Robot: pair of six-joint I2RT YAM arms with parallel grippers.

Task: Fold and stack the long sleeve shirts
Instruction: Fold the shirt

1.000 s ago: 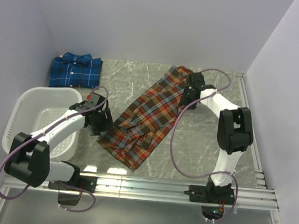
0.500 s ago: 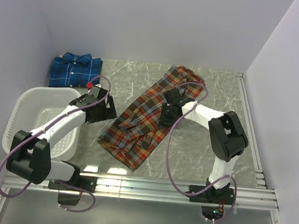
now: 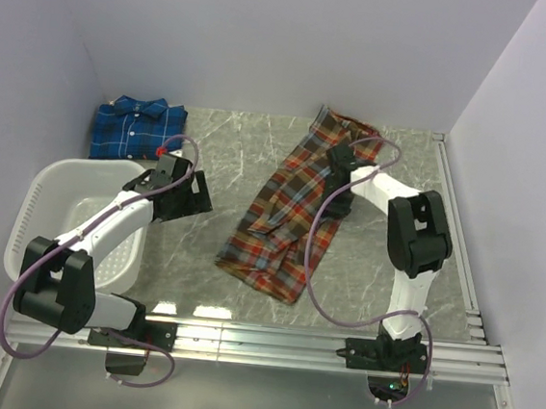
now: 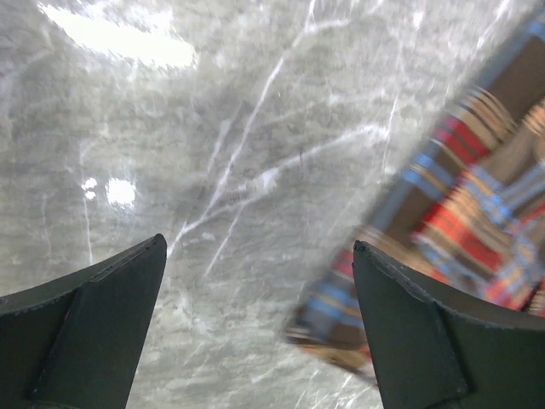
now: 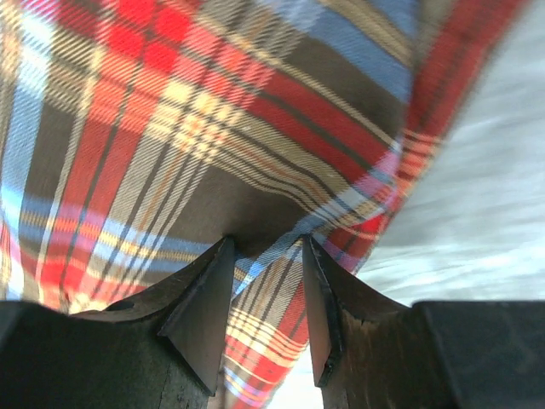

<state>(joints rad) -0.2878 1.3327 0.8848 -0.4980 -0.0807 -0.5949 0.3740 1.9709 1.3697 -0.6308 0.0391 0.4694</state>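
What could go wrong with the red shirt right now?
The right gripper only presses on the red shirt with part-open jaws, so it might slip off. The left gripper is open over bare table, so a one-sided pull may bunch the cloth. The purple cable lies across the shirt and could drag it.

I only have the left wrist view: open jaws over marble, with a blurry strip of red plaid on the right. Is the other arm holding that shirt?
Observer: No. The right gripper has its jaws part open, pressed on the red shirt, toward its far end.
Operator: Where's the second shirt?
Observer: The blue shirt lies folded in the far left corner of the table, apart from the red one.
Operator: Anything beside my arm?
Observer: A white basket sits just to its left, near the table's front edge.
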